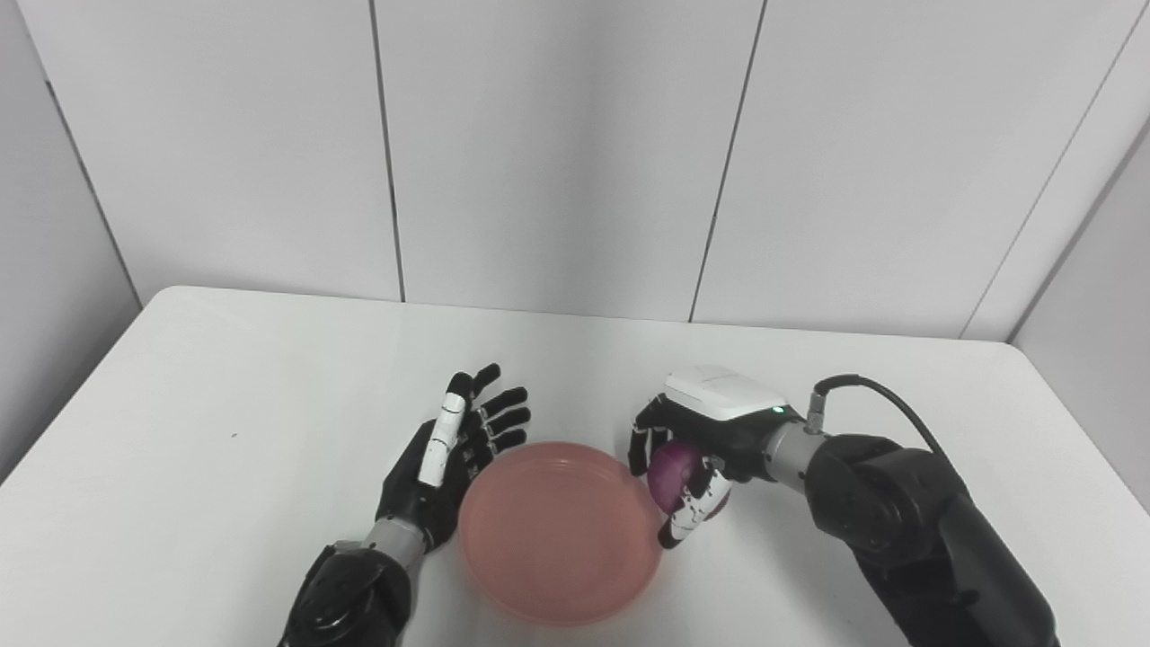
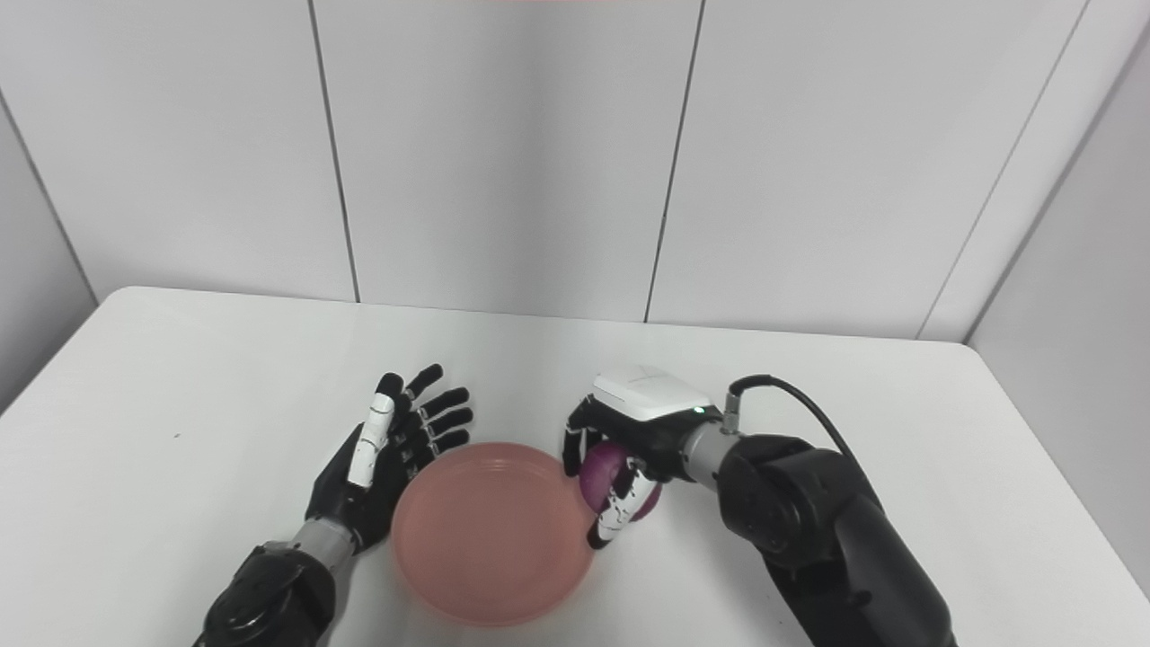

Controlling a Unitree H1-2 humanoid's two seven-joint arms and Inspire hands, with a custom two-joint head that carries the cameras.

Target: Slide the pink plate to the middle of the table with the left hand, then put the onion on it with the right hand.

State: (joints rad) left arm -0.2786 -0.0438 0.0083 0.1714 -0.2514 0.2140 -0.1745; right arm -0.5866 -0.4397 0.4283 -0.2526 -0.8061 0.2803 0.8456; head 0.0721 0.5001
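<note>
The pink plate (image 1: 557,548) lies on the white table (image 1: 225,404), near its front edge and about midway across. My left hand (image 1: 454,454) stands open at the plate's left rim, fingers spread and pointing away, palm toward the plate. A purple onion (image 1: 672,474) is held in my right hand (image 1: 696,449), which is shut on it just beyond the plate's right rim. The fingers wrap the onion from the far side and the thumb from the near side. In the right eye view the onion (image 2: 602,472) sits at the plate's (image 2: 490,539) right edge.
The table's far edge meets grey wall panels (image 1: 557,153). Bare tabletop spreads to the left, right and behind the hands. A black cable (image 1: 885,400) loops off my right wrist.
</note>
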